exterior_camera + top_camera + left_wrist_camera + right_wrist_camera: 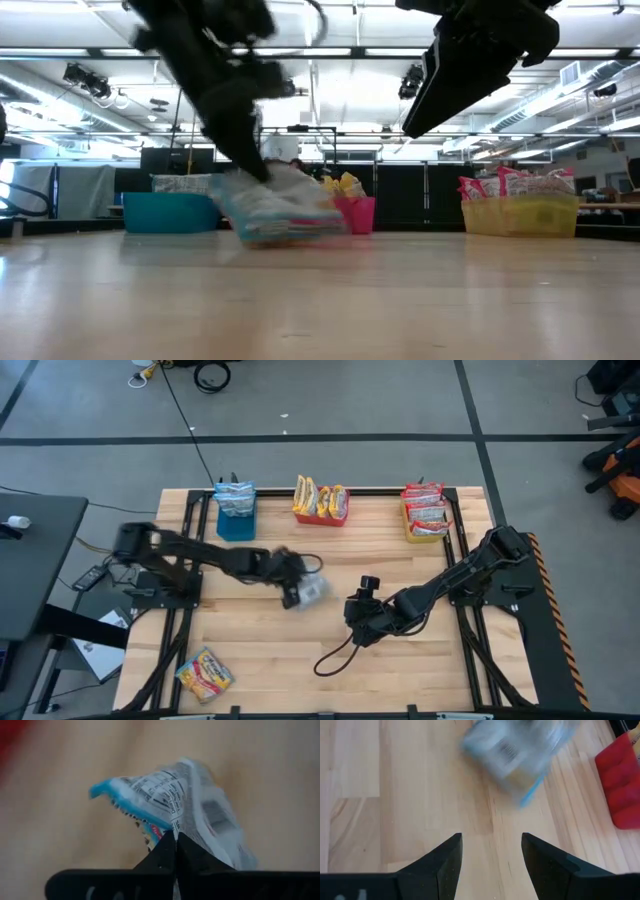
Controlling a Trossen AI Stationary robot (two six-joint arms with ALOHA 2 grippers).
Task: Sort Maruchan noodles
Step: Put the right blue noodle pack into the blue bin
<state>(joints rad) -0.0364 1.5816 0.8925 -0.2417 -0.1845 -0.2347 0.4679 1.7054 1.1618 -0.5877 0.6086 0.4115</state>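
The blue-and-white noodle packet (175,805) bears a nutrition-style panel, its print unreadable.

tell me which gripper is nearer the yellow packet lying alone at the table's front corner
Left. The left gripper, shut on a blue-and-white packet, is mid-table, diagonally up from the yellow packet. The right gripper, open and empty, sits farther off to the right.

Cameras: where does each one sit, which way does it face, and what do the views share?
High: overhead, facing down; both arms, table.
Low: table height, facing the bins; arms overhead.
Left wrist: left gripper shut on blue-and-white packet.
Right wrist: open right gripper above bare wood.
Shared: that packet shows in all four.
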